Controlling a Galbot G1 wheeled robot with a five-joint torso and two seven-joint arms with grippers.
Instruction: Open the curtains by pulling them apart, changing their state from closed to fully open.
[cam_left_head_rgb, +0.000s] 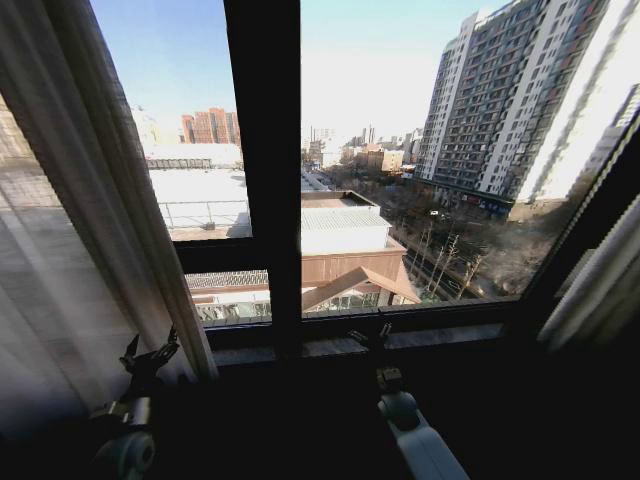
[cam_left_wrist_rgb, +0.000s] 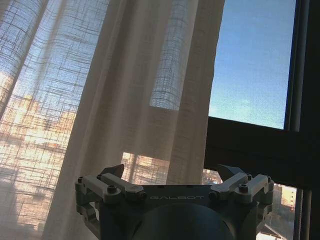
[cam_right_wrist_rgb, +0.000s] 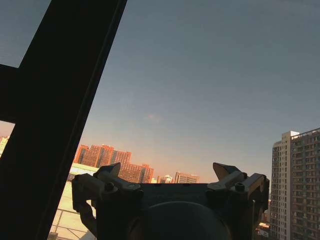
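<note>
Window scene. Curtains: left panel (cam_left_head_rgb: 70, 230) gathered at far left, right panel (cam_left_head_rgb: 600, 280) at far right; black window frame (cam_left_head_rgb: 263, 170) and sill (cam_left_head_rgb: 440, 338) between. Left gripper (cam_left_head_rgb: 150, 358), jaws spread and empty, beside left panel. Right gripper (cam_left_head_rgb: 372, 338), jaws apart and empty, at the sill.

Two curtains (cam_left_head_rgb: 70, 250) (cam_left_head_rgb: 600, 285), two end effectors (cam_left_head_rgb: 150, 355) (cam_left_head_rgb: 378, 335)
</note>
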